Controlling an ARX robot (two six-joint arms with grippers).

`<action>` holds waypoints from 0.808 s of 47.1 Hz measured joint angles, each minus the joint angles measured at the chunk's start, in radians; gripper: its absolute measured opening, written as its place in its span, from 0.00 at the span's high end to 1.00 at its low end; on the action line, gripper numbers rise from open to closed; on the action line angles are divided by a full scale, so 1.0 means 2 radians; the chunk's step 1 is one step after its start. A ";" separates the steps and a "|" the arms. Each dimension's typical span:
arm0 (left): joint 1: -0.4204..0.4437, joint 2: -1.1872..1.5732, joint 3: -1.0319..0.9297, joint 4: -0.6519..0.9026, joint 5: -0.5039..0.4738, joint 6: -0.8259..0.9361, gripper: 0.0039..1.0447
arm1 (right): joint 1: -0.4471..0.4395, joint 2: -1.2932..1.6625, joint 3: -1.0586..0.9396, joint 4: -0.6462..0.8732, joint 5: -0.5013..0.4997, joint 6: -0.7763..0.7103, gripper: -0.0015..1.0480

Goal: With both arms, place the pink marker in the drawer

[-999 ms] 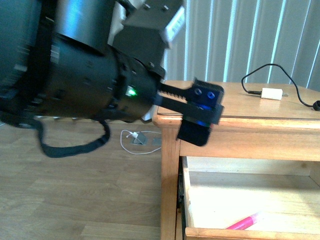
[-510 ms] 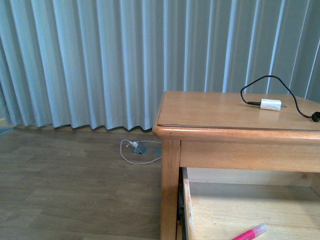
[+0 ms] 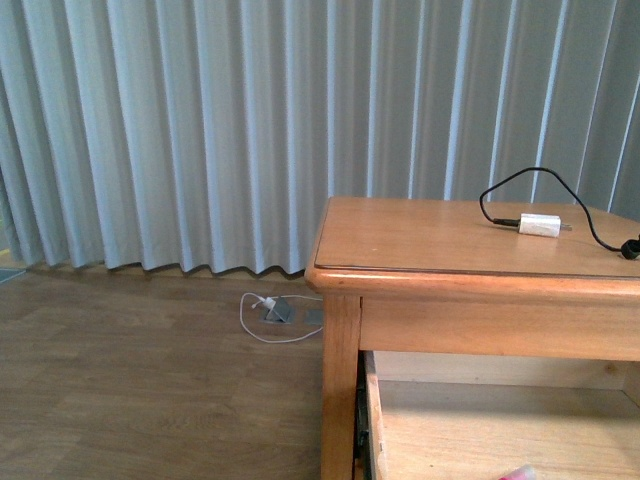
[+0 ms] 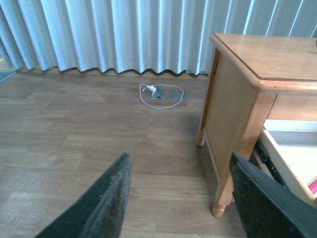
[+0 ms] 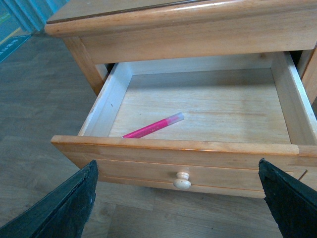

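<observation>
Lying slantwise on the pale plank bottom of the wide light-brown wooden drawer (image 5: pixel 237 163), close behind its front panel and left of centre, the slim bright pink marker with a pale cap (image 5: pixel 153 127) touches neither side wall. The placing itself looks done, and the drawer stands pulled well out. Both sets of black fingers are spread wide and hold nothing: the right fingers (image 5: pixel 69 208) hang in front of the drawer, either side of its round pale wooden knob (image 5: pixel 182 180), while the left fingers (image 4: pixel 106 201) hover over the brown plank floor (image 4: pixel 74 124), left of the table's near leg (image 4: pixel 252 129).

If the drawer is to be shut, the likely trouble is an off-centre push, which could skew it on its runners and jam it. A sharp shove could also send the round marker rolling to the far wall. The left fingers sit near the leg and the drawer's jutting side, so a careless inward sweep might strike either.

On the tabletop (image 3: pixel 420 235) a white charger plug with a black cable (image 3: pixel 540 224) rests toward the right — well apart from the work. A white cable (image 3: pixel 265 312) lies on the floor by the grey vertical blinds (image 3: pixel 200 130). Nothing visible stands between the right fingers and the drawer front
</observation>
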State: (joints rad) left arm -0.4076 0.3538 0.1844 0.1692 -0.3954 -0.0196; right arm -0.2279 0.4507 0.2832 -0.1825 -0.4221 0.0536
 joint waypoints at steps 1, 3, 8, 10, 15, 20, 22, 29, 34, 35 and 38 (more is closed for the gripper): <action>0.009 -0.005 -0.004 -0.002 0.010 0.000 0.48 | 0.000 0.000 0.000 0.000 0.000 0.000 0.08; 0.027 -0.017 -0.013 -0.006 0.028 0.002 0.56 | 0.000 0.000 0.000 0.000 0.000 0.000 0.08; 0.072 -0.046 -0.031 -0.014 0.073 0.005 0.80 | 0.000 0.000 0.000 0.000 0.000 0.000 0.08; 0.087 -0.055 -0.037 -0.018 0.086 0.006 0.91 | 0.000 0.000 0.000 0.000 0.000 0.000 0.08; 0.104 -0.083 -0.044 -0.043 0.098 0.006 0.96 | 0.000 0.000 0.000 0.000 0.000 0.000 0.08; 0.118 -0.131 -0.053 -0.082 0.119 0.006 0.96 | 0.000 0.000 0.000 0.000 0.000 0.000 0.08; 0.137 -0.138 -0.053 -0.085 0.147 0.007 0.96 | 0.000 0.000 0.000 0.000 0.000 0.000 0.08; 0.199 -0.148 -0.060 -0.088 0.190 0.007 0.96 | 0.000 0.000 0.000 0.000 0.000 0.000 0.08; 0.201 -0.153 -0.067 -0.088 0.196 0.007 0.96 | 0.000 -0.001 0.000 0.000 -0.001 0.000 0.08; 0.201 -0.154 -0.068 -0.088 0.196 0.007 0.96 | 0.000 -0.001 0.000 0.000 0.000 0.000 0.08; 0.202 -0.157 -0.070 -0.088 0.196 0.007 0.96 | 0.000 0.000 0.000 0.000 0.000 0.000 0.08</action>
State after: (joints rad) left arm -0.0044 0.0406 0.0437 -0.0059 -0.0025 -0.0048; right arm -0.2279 0.4500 0.2832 -0.1825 -0.4225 0.0536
